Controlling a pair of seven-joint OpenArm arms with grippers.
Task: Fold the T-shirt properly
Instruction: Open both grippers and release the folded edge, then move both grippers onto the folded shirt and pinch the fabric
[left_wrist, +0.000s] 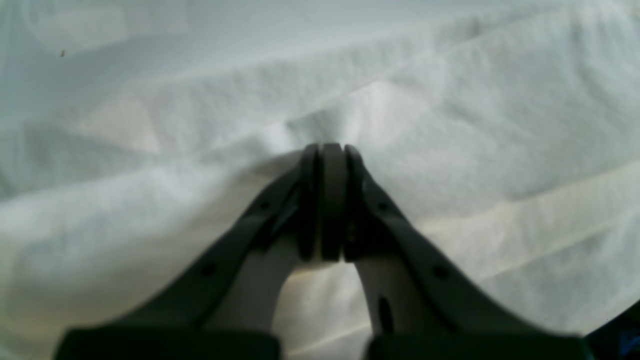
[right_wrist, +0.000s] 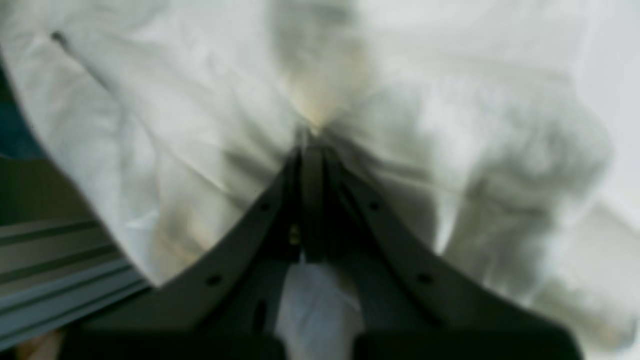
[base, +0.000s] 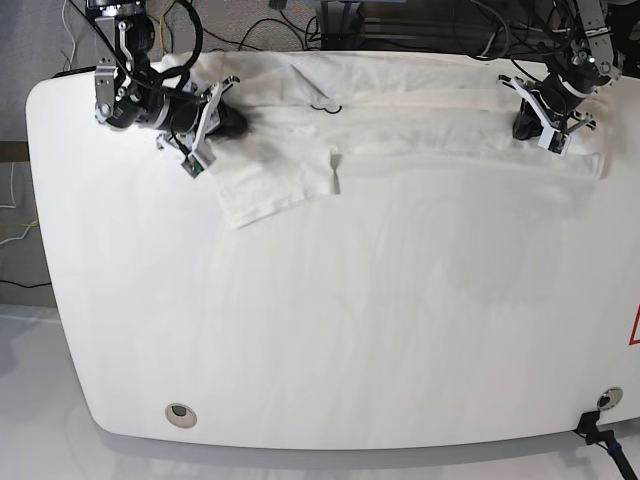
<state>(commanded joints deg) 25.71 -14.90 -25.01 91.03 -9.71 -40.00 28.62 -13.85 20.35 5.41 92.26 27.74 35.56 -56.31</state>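
The white T-shirt (base: 400, 130) lies stretched in a long creased band along the table's far edge, plain side up, with a flap (base: 270, 190) spreading toward the table's middle at the left. At the band's right end, my left gripper (base: 525, 128) is shut on the cloth; in the left wrist view its jaws (left_wrist: 325, 147) pinch a fold of the T-shirt (left_wrist: 450, 100). My right gripper (base: 232, 122) is shut on the left end. In the blurred right wrist view it (right_wrist: 310, 140) holds bunched fabric of the T-shirt (right_wrist: 175, 125).
The white table (base: 350, 330) stretches toward the camera in front of the shirt. Cables (base: 270, 30) and equipment crowd the space behind the far edge. Round holes (base: 180, 412) sit near the front corners. An aluminium rail (right_wrist: 50, 280) shows beside the right gripper.
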